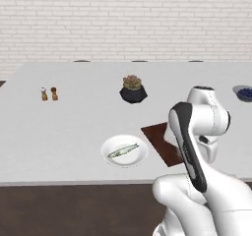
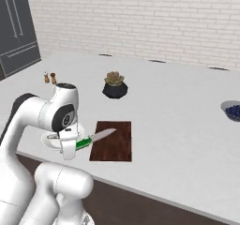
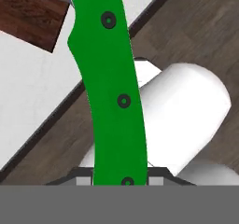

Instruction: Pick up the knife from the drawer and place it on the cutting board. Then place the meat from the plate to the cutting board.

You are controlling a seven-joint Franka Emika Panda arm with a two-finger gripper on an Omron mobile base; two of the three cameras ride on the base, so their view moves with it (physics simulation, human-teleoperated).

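Two steps in the task; first one in hand — carrying the knife [image 2: 93,139] to the cutting board [image 2: 114,141]. Gripper [image 2: 75,146] closed on the green handle, jaws narrow, blade pointing out over the near-left part of the board and held above it, not yet resting on the wood. Handle end hanging just off the board's left edge, above the surface's front edge. In the hand view, green handle [image 3: 112,87] running straight up between the jaws, a corner of the board [image 3: 30,15] at top left.

Meat [image 1: 123,150] lying on the plate [image 1: 110,159], just left of the board, untouched. Small potted succulent [image 2: 115,85] behind the board, well apart; two small shakers [image 1: 48,94] far to the board's left; bowl of berries [image 2: 233,111] far to its right.

Next move, by judgement — bring the knife further over the board, lower until blade and handle lie flat on the wood, then release. Care needed to keep the handle from landing off the left edge or on the plate's rim. After that, over to the plate for the fish.
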